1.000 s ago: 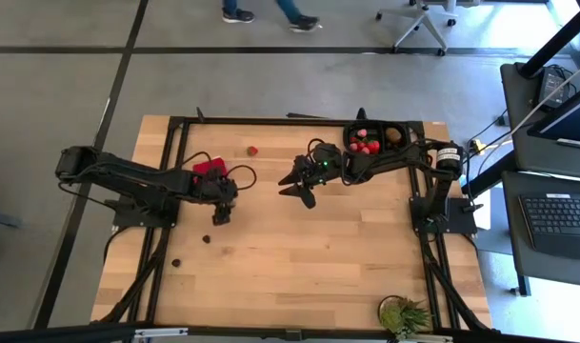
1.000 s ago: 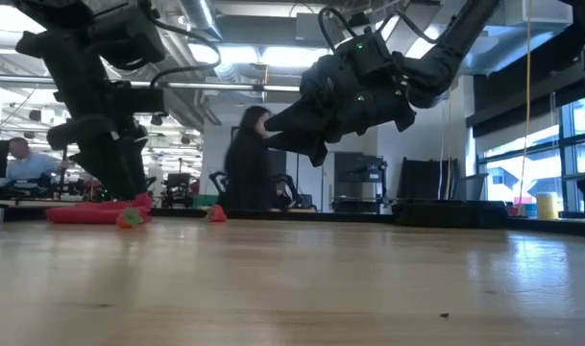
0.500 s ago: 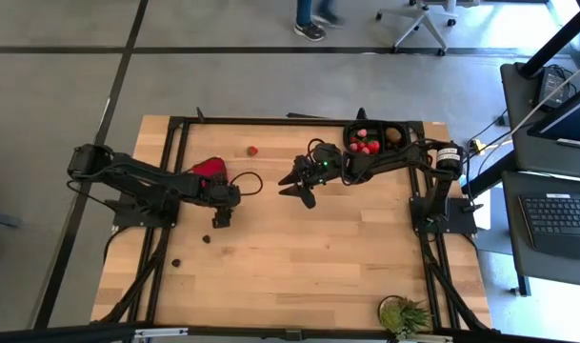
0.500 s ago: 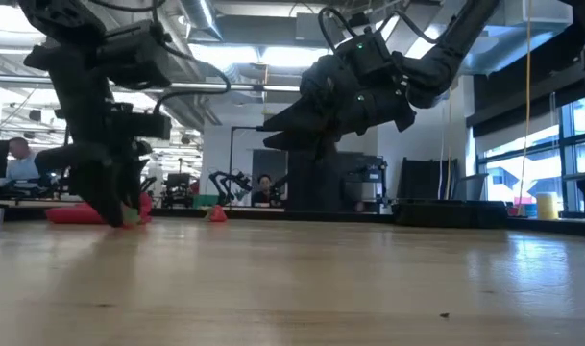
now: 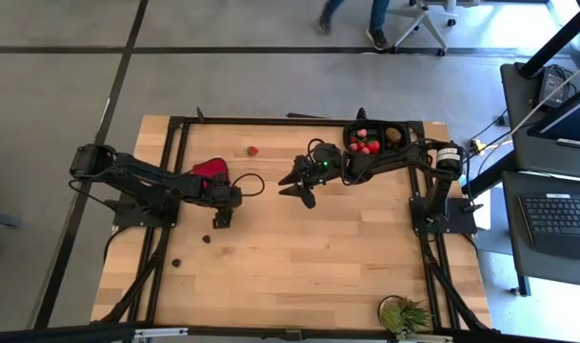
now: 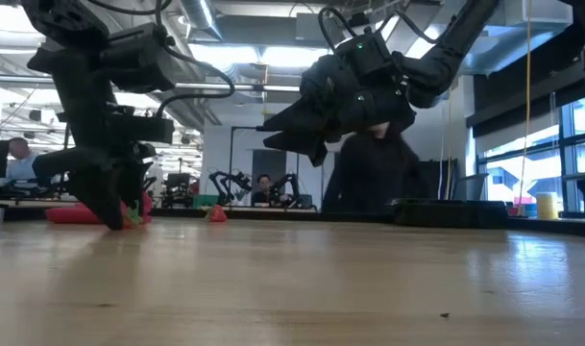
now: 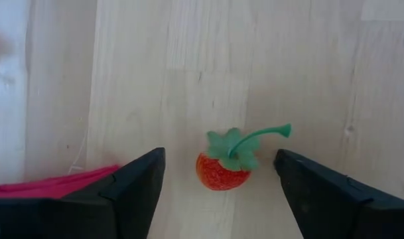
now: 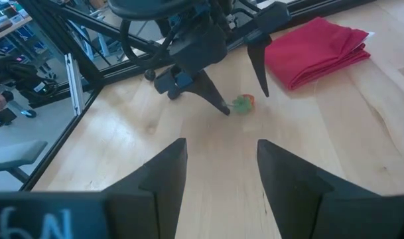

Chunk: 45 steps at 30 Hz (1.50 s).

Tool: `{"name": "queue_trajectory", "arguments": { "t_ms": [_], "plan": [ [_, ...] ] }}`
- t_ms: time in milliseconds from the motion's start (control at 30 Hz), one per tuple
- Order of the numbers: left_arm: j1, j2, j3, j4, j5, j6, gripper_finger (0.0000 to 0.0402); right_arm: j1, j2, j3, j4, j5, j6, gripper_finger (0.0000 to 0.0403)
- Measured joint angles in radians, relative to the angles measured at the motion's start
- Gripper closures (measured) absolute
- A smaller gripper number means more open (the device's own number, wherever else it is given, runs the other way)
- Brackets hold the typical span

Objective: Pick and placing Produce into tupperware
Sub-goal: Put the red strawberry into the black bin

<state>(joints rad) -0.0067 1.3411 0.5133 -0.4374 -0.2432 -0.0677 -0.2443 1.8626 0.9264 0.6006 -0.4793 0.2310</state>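
Observation:
My left gripper is open, pointing down at the table beside the red cloth. A red strawberry with a green stalk lies on the wood between its fingertips, and neither finger touches it. In the low view the left gripper stands low over that strawberry. My right gripper hangs open above the table's middle, holding nothing. The black tupperware sits at the far right edge with red strawberries and a brown lump inside. Another strawberry and two small dark pieces lie loose on the table.
The red cloth lies folded just beside the left gripper. A spiky green plant stands at the near right edge. Black frame rails run along the table's left, right and far edges. Bare wood lies between the two arms. A person stands in the room beyond.
My left gripper has come down toward the table and now stands around the strawberry next to the red cloth. The strawberry has stayed where it was. A person has walked past beyond the far edge.

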Motion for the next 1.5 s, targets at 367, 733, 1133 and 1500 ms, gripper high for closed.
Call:
{"name": "queue_trajectory", "arguments": {
  "t_ms": [367, 733, 1133, 1500],
  "plan": [
    [0.059, 0.002, -0.002, 0.001, 0.12, -0.06, 0.0162, 0.0, 0.0, 0.0, 0.0, 0.0, 0.006, 0.0217],
    [0.086, 0.003, -0.002, 0.004, 0.16, -0.056, 0.0222, 0.0, 0.0, 0.0, 0.0, -0.001, 0.011, 0.0217],
    [0.086, 0.003, -0.002, 0.007, 0.154, -0.054, 0.0296, 0.0, 0.0, 0.001, -0.001, -0.002, 0.195, 0.0217],
    [0.084, -0.045, -0.009, 0.044, 0.138, -0.034, 0.0295, 0.015, 0.0, 0.001, 0.0, -0.004, 0.263, 0.0217]
  ]
}}
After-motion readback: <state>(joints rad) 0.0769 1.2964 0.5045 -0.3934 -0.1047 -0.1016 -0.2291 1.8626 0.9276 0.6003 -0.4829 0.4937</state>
